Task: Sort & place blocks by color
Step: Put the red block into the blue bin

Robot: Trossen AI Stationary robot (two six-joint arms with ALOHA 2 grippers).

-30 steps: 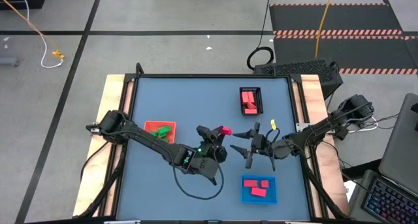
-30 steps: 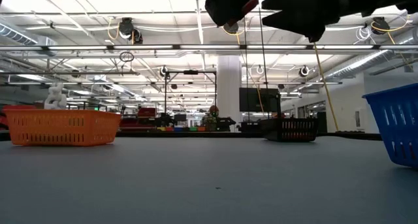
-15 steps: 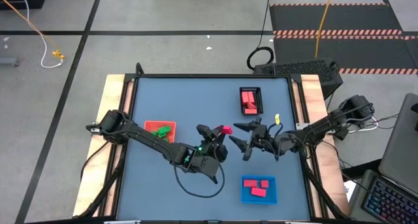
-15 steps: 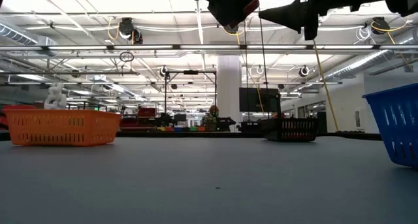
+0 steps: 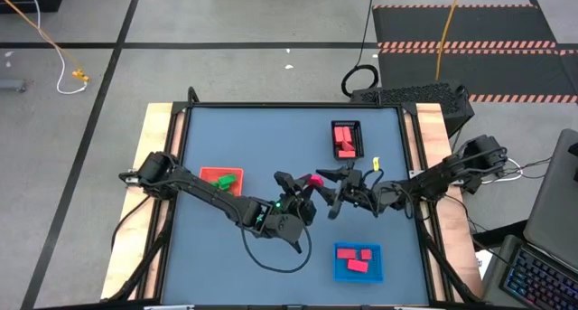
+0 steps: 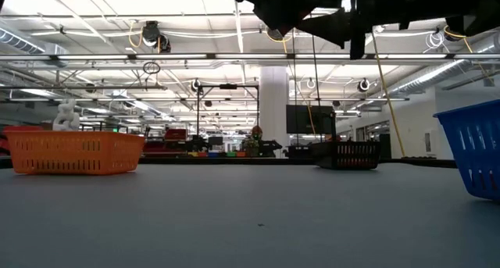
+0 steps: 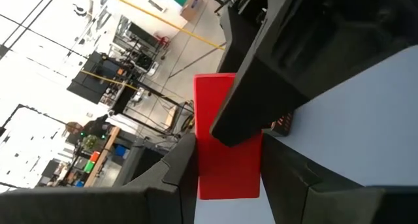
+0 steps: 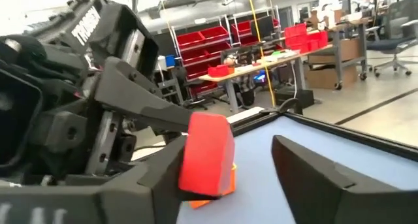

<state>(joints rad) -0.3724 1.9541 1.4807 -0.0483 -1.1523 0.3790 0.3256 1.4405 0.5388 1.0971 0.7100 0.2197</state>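
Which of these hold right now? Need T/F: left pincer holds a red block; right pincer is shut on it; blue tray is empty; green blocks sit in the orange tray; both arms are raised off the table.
1. The left pincer holds a red block. True.
2. The right pincer is shut on it. False: its fingers stand apart around it.
3. The blue tray is empty. False: it holds red blocks.
4. Green blocks sit in the orange tray. True.
5. Both arms are raised off the table. True.
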